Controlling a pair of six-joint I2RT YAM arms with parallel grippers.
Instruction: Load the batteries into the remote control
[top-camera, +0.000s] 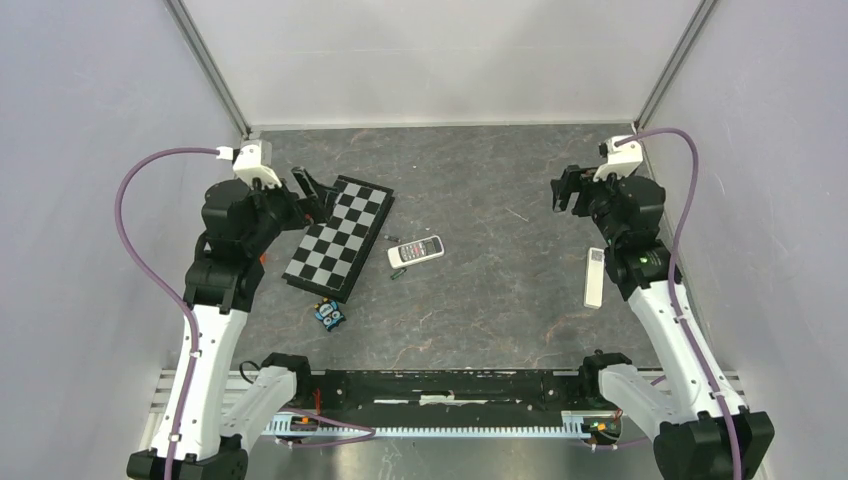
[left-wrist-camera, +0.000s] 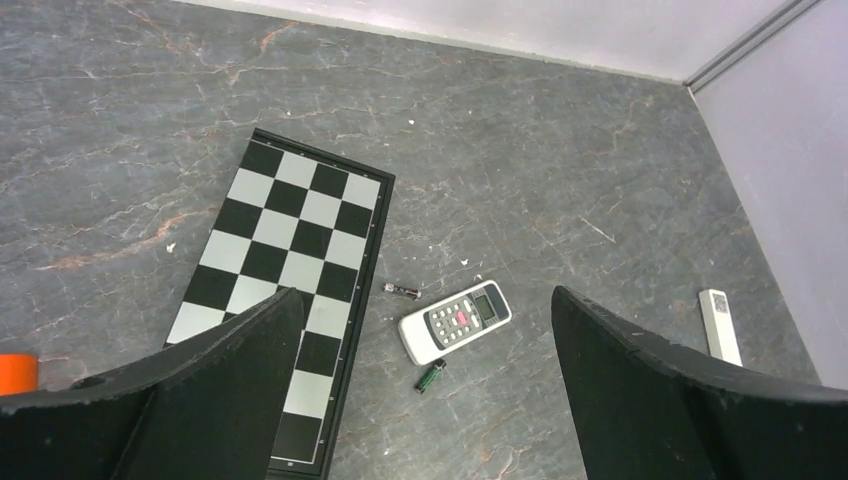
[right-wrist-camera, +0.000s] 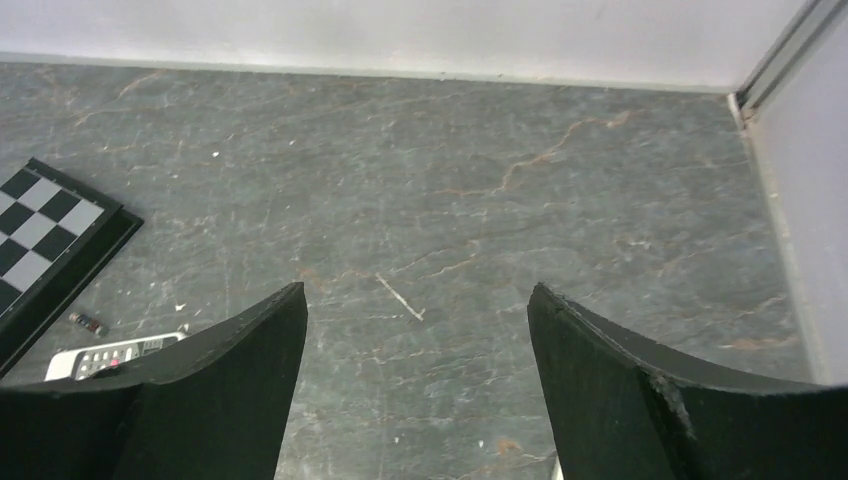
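Note:
The remote control (top-camera: 416, 251) lies face up on the dark table, right of the chessboard; it also shows in the left wrist view (left-wrist-camera: 456, 321) and partly in the right wrist view (right-wrist-camera: 110, 355). One battery (top-camera: 391, 236) lies just behind it, also seen from the left wrist (left-wrist-camera: 402, 290) and the right wrist (right-wrist-camera: 87, 323). A second, greenish battery (top-camera: 397, 273) lies just in front of the remote (left-wrist-camera: 431, 377). My left gripper (top-camera: 310, 185) (left-wrist-camera: 426, 292) is open and empty above the board's far end. My right gripper (top-camera: 565, 190) (right-wrist-camera: 416, 287) is open and empty at the far right.
A black-and-white chessboard (top-camera: 338, 238) (left-wrist-camera: 290, 260) (right-wrist-camera: 50, 240) lies left of centre. A small blue toy (top-camera: 330, 314) sits at its near corner. A slim white bar (top-camera: 594, 277) (left-wrist-camera: 720, 325) lies beside the right arm. An orange bit (left-wrist-camera: 18, 372) shows at the left. Walls enclose the table.

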